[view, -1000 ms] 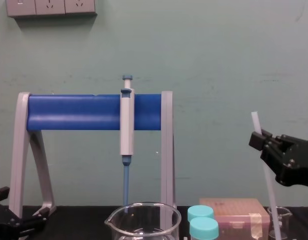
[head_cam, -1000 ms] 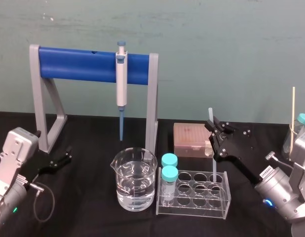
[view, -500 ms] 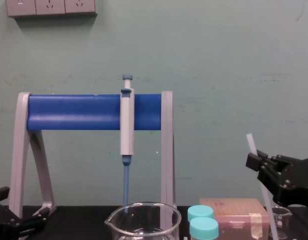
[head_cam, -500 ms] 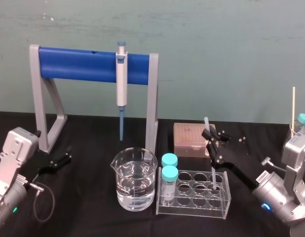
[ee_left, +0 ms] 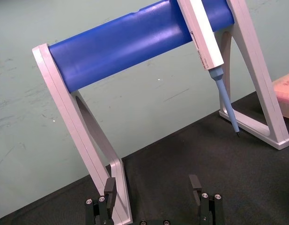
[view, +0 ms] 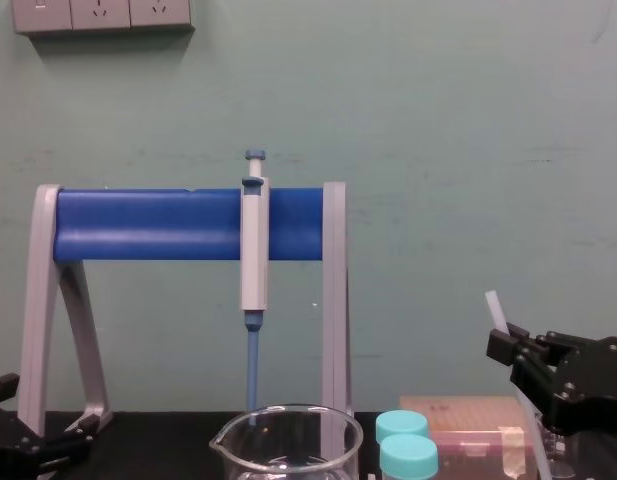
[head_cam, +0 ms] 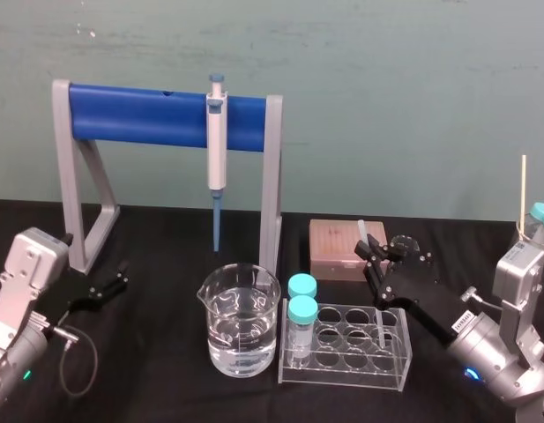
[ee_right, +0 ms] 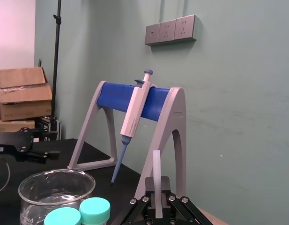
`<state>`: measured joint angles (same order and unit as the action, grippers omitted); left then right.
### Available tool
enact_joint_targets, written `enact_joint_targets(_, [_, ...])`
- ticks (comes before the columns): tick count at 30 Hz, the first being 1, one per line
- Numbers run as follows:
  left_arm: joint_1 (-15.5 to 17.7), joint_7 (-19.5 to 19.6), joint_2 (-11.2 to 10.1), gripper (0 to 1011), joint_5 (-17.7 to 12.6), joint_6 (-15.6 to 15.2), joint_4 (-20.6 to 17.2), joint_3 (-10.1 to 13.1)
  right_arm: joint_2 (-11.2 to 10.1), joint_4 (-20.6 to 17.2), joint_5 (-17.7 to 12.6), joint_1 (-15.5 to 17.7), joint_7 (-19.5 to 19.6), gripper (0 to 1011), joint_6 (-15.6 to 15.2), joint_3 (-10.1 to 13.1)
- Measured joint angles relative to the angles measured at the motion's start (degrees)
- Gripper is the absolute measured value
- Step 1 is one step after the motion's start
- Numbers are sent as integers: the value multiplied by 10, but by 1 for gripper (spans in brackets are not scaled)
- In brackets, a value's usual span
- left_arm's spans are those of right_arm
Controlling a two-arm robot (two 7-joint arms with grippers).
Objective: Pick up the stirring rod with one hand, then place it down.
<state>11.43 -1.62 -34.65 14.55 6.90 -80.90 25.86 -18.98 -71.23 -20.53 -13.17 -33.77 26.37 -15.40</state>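
The right gripper (head_cam: 375, 252) is clenched on the stirring rod (head_cam: 364, 233), which is near-upright with its lower end apparently inside a back hole of the clear tube rack (head_cam: 342, 376). The placing step seems in hand. Next the rod likely needs only release. The left gripper (head_cam: 119, 279) rests released, well left of the rack.

A pale green wall (view: 468, 120) rises behind the black-covered bench (head_cam: 157, 361), with white sockets (view: 101, 14) mounted high; cardboard boxes (ee_right: 23, 93) stand stacked farther off.
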Motion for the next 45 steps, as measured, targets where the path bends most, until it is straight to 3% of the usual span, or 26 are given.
enact_joint_targets(17, [0,0,0,1000,0,0,0,0,0,-1,-1,0,0,105,1,1])
enact_joint_targets(25, [0,0,0,1000,0,0,0,0,0,-2,-2,1,0,314,1,2])
enact_joint_targets(29, [0,0,0,1000,0,0,0,0,0,-2,-2,1,0,483,1,2])
enact_joint_targets(31, [0,0,0,1000,0,0,0,0,0,-2,-2,1,0,512,1,2])
enact_joint_targets(32, [0,0,0,1000,0,0,0,0,0,-2,-2,1,0,583,1,2])
enact_joint_targets(36, [0,0,0,1000,0,0,0,0,0,-2,-2,1,0,658,1,2])
enact_joint_targets(38, [0,0,0,1000,0,0,0,0,0,-2,-2,1,0,760,1,2])
enact_joint_targets(45, [0,0,0,1000,0,0,0,0,0,-2,-2,1,0,952,1,2])
